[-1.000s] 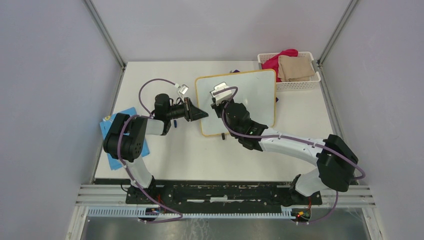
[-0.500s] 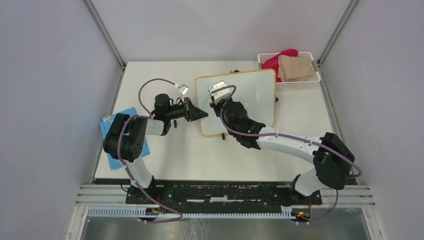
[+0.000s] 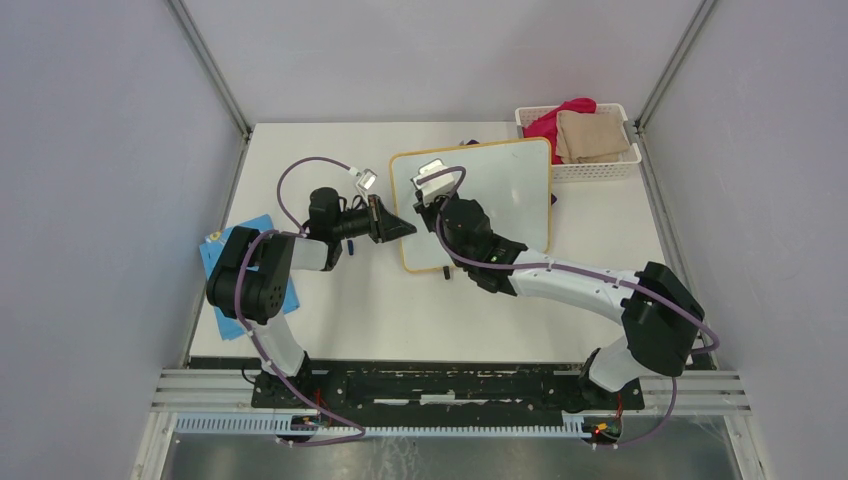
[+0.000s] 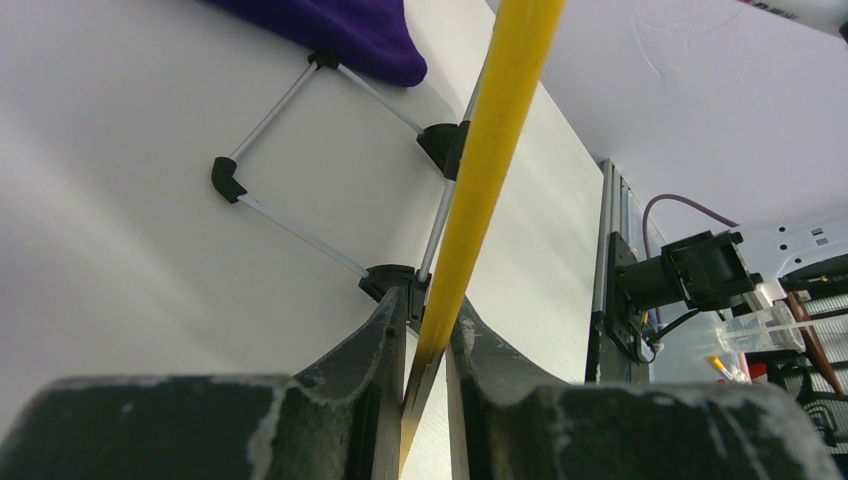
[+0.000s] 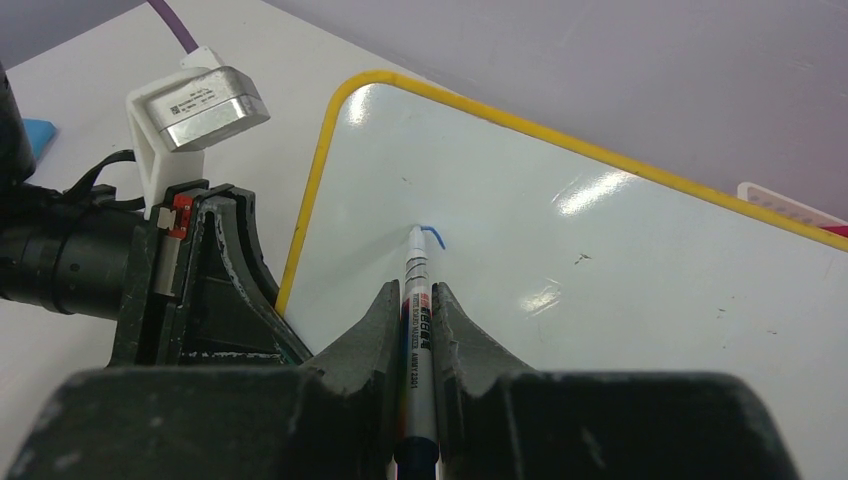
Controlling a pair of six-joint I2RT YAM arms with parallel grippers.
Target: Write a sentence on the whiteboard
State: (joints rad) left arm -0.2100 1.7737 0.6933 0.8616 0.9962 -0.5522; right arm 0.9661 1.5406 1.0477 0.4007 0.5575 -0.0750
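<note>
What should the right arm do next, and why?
Probably carry the short blue curve onward: it is the only blue mark on the whiteboard, the marker in the right gripper touches its end, and the left gripper clamps the yellow frame.

The left gripper (image 4: 428,335), jaws clamped on the frame, blocked the left edge of the whiteboard (image 3: 505,195). The right gripper (image 5: 418,295) and its marker (image 5: 417,262) occupied the board's far-left part. A basket (image 3: 600,168) crowded the far right corner. Bare table (image 3: 400,310) lay nearest the bases, between the arms.
</note>
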